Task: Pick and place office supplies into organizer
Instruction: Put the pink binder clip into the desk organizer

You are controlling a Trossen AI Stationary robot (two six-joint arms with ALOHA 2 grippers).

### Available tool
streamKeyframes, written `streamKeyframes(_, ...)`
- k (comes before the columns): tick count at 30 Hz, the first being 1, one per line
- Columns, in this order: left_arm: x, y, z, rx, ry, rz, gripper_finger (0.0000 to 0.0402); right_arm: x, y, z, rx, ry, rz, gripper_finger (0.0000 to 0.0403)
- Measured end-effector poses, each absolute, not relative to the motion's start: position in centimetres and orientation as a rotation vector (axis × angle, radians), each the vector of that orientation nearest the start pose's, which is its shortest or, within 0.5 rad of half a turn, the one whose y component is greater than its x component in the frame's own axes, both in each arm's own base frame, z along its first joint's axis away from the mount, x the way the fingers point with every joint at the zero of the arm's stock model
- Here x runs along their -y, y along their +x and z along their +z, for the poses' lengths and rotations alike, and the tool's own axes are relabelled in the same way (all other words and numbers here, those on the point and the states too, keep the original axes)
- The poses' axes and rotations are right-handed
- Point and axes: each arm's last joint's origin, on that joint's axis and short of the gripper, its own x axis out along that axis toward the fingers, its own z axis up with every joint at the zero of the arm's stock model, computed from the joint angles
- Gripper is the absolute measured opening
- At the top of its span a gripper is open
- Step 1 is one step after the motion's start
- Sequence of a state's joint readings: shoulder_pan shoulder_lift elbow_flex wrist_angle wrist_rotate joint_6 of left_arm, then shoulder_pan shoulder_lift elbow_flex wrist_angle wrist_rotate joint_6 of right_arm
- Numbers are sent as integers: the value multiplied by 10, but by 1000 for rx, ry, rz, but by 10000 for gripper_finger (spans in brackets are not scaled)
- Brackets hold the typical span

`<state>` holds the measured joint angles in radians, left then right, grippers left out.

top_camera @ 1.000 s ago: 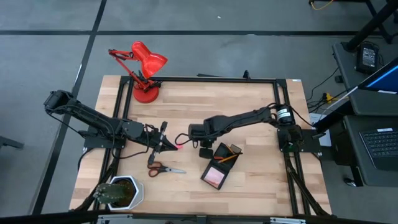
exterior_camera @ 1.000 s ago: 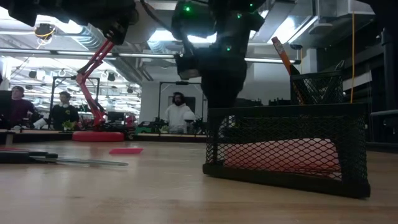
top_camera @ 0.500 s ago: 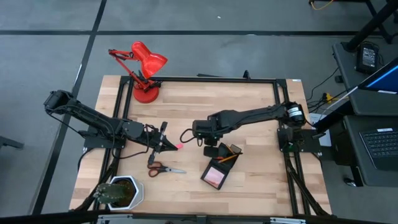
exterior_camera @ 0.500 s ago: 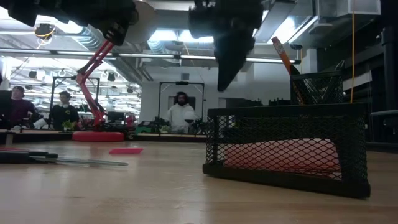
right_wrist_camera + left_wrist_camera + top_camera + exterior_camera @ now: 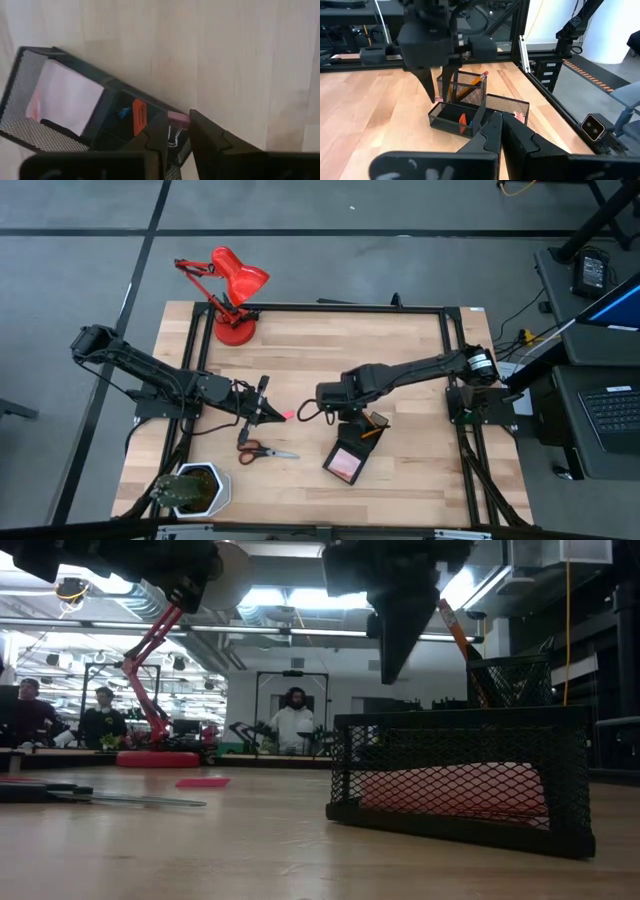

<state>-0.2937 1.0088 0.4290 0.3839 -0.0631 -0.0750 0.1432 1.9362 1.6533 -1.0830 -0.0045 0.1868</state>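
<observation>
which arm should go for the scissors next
Left, probably. The left gripper hangs just beside the scissors on the table's left half. The right gripper sits above the organizer, farther from them, and would have to cross toward the left arm.

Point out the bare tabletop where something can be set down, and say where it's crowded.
Free: the stretch right of the red lamp, and the near edge right of the potted plant. Crowded: mid-table, where the left claw, scissors, right claw and organizer cluster.
</observation>
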Motion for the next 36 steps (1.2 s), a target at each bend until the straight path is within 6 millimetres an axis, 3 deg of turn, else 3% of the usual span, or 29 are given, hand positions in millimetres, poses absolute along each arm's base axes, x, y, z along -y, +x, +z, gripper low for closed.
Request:
streamKeyframes(10,60,203,224,-202,-40,-223,6,-56,374,222,-1439,113,-22,68)
streamKeyframes(26,60,203,224,-202,-40,-222,6,-60,371,223,-1462,68,84,68)
streamKeyframes(36,60,203,224,-202,-40,-222,6,-60,371,228,-1476,105,47,68)
